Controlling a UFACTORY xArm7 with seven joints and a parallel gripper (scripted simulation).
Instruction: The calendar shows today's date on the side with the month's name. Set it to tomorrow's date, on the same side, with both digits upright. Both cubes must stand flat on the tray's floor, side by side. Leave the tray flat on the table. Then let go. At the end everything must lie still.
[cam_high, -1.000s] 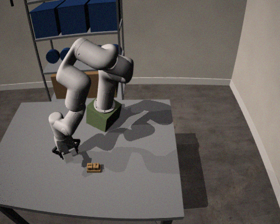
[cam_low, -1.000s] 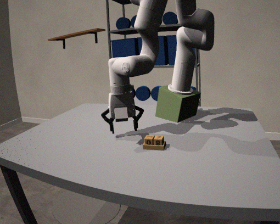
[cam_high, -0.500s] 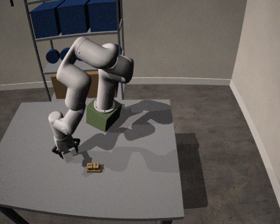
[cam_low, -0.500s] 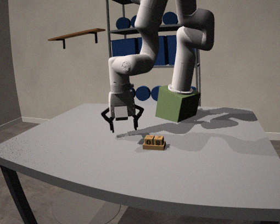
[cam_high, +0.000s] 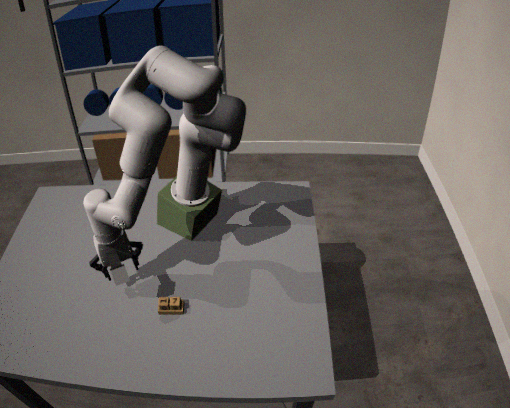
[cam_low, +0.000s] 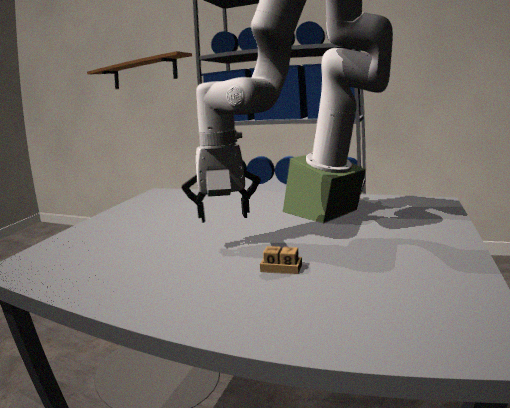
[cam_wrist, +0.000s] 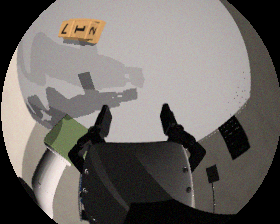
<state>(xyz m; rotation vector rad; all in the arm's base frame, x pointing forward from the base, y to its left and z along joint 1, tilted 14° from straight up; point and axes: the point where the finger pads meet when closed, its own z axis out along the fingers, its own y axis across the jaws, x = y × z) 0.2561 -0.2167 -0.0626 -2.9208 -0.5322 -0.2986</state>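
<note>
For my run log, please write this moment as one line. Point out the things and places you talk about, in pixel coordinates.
gripper (cam_high: 120, 277) (cam_low: 224, 219) (cam_wrist: 135, 110): open, empty | cubes: two, side by side on tray (cam_high: 170, 312) (cam_low: 280, 268) | gripper contact: none

The calendar is made up of a small orange-brown wooden tray (cam_high: 171, 312) (cam_low: 280, 268) (cam_wrist: 102, 30) and two wooden cubes of the same tone, marked with dark digits. The tray is laid flat on the grey table top, its long side turned to the exterior view. Both cubes are seated side by side in it. On the cube with the 0 (cam_high: 164, 303) (cam_low: 271, 257) (cam_wrist: 80, 29), a 1 is borne on top, turned sideways, and a 2 on its outer side. On the cube with the 8 (cam_high: 175, 303) (cam_low: 288, 257) (cam_wrist: 66, 28), a 7 is shown on top. The 0 and 8 are faced toward the exterior view.
</note>
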